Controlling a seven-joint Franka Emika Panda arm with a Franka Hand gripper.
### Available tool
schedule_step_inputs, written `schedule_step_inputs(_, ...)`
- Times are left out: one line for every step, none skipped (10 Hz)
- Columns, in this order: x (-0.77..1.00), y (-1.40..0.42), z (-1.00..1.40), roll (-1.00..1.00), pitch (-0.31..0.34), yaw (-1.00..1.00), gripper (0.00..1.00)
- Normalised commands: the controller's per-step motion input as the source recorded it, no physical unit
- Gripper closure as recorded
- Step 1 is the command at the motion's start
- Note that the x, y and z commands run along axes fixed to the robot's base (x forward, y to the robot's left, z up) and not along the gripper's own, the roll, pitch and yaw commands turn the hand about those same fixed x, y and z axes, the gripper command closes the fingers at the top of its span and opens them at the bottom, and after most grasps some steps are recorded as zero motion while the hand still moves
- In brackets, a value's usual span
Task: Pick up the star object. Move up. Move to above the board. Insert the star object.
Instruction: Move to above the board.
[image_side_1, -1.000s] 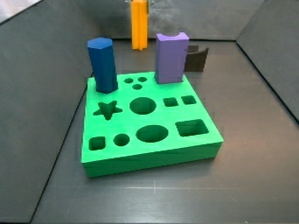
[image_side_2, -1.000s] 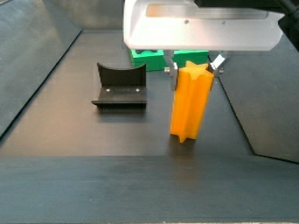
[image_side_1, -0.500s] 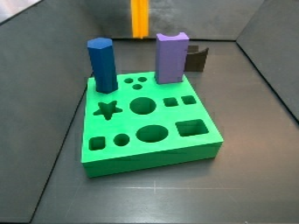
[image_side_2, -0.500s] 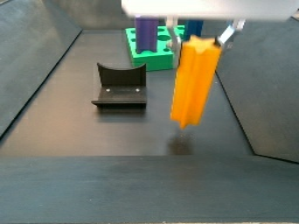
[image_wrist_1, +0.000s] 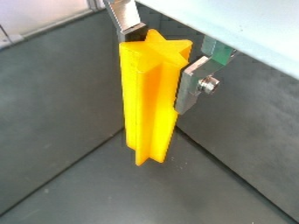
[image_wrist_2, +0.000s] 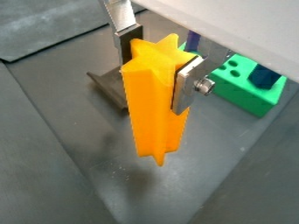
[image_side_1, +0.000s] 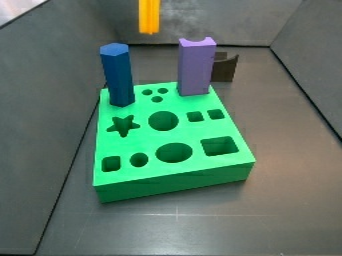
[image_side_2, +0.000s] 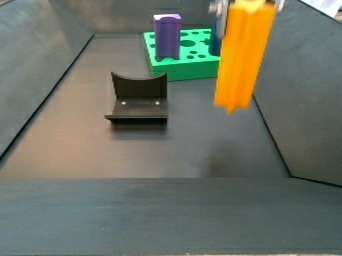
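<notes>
The star object is a tall orange ridged prism, and my gripper is shut on its upper end, silver fingers pressing two opposite sides. It hangs upright, well off the dark floor, as both wrist views show. In a side view only its lower end shows, high behind the board. In a side view the star object hangs in front of the green board. The star-shaped hole is open.
A blue hexagonal peg and a purple peg stand in the board's far holes. The dark fixture stands on the floor beside the board, also seen in a wrist view. Grey walls enclose the floor.
The gripper has lifted the star object straight up off the floor; it now hangs much higher, its top out of one side view and at the upper edge of the other.
</notes>
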Motion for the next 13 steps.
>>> schedule_step_inputs(-0.02, -0.05, 0.46, 0.06, 0.124, 0.04, 1.00)
schedule_step_inputs(0.00, -0.03, 0.36, 0.07, 0.117, 0.03, 1.00)
schedule_step_inputs(0.14, -1.00, 0.23, 0.15, -0.002, -0.40, 1.00)
schedule_step_inputs(0.15, -1.00, 0.21, 0.15, -0.018, -0.39, 1.00)
schedule_step_inputs(0.14, -1.00, 0.21, 0.14, -0.022, -0.25, 1.00)
schedule_step_inputs(0.13, -1.00, 0.22, 0.05, -0.026, -0.12, 1.00)
schedule_step_inputs(0.13, -1.00, 0.22, 0.04, -0.003, -0.04, 1.00)
schedule_step_inputs(0.14, -1.00, 0.22, 0.01, 0.018, -0.02, 1.00)
schedule_step_inputs(0.14, -1.00, 0.22, -0.01, 0.032, 0.00, 1.00)
schedule_step_inputs(0.14, -1.00, 0.23, 0.00, 0.049, 0.00, 1.00)
schedule_step_inputs(0.14, -1.00, 0.23, -0.01, 0.053, 0.00, 1.00)
schedule_step_inputs(0.15, -1.00, 0.23, -0.01, 0.065, 0.00, 1.00)
schedule_step_inputs(0.16, -1.00, 0.24, -0.01, 0.079, 0.01, 1.00)
